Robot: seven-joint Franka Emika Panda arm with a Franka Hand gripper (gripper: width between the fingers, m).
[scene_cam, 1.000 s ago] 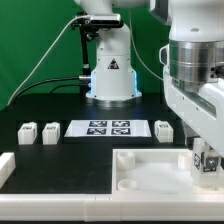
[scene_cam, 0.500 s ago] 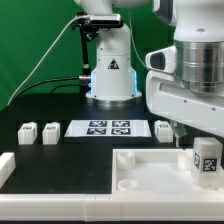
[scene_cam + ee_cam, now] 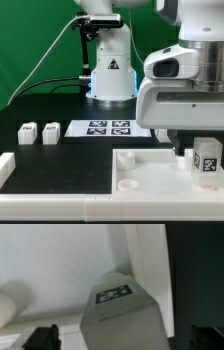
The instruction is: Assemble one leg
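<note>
Standing upright at the corner of the tabletop (image 3: 150, 172) toward the exterior view's right, the leg (image 3: 207, 160) shows a black-and-white tag on its side face. Whether its foot sits in a corner hole cannot be told from here. The wrist view alone looks along the leg (image 3: 115, 300) from above, with a tag on the face turned to the camera and the tabletop's raised rim just beside it. That view also shows the gripper (image 3: 123, 338) spread wide. Its dark fingertips (image 3: 42, 337) stand well apart on either side of the leg, clear of it. In the exterior view the arm (image 3: 185, 90) hangs over the leg and a dark finger shows just left of the leg. Only there do two loose legs (image 3: 27, 132) (image 3: 50, 131) and the marker board (image 3: 105, 128) appear, toward the exterior view's left.
</note>
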